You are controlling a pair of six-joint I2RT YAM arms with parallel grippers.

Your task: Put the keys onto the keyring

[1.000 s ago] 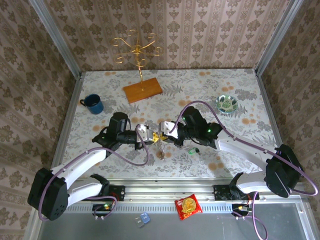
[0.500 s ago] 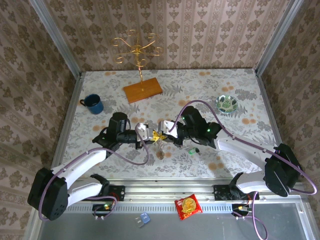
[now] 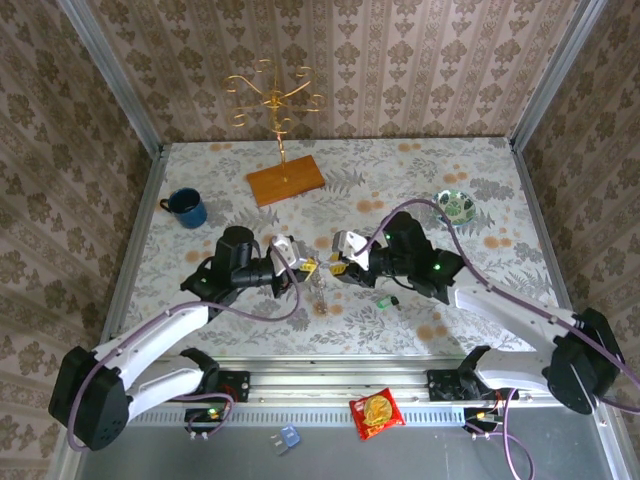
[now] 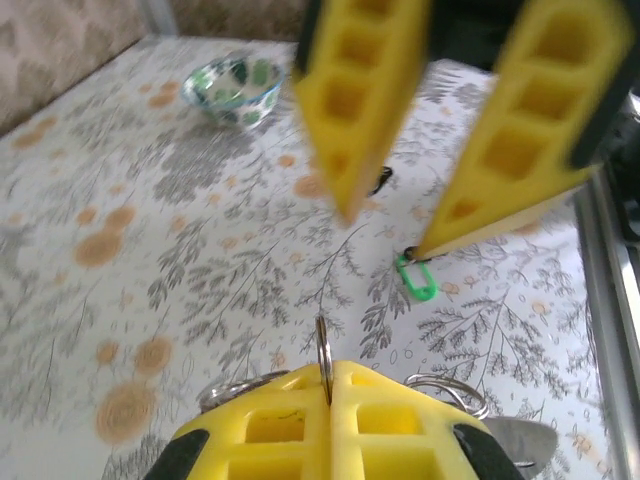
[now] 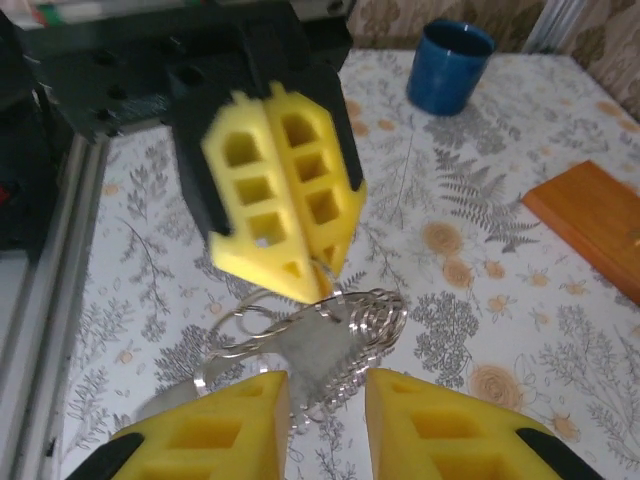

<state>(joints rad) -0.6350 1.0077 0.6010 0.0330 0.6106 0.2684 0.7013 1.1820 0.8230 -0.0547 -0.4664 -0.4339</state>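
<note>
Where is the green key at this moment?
In the top view, the green key lies on the table, right of centre, close beside the right arm.

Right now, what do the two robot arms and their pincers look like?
Both the left arm and right arm have white tube-like links, black joints and a thin purple cable looping alongside. The left gripper and right gripper each carry two blocky yellow fingers with square hollows, set in black mounts. A green light glows on the right arm.

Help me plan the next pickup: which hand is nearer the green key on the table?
Right. The right hand hovers just beside the green key; the left hand is farther, past the right one.
</note>
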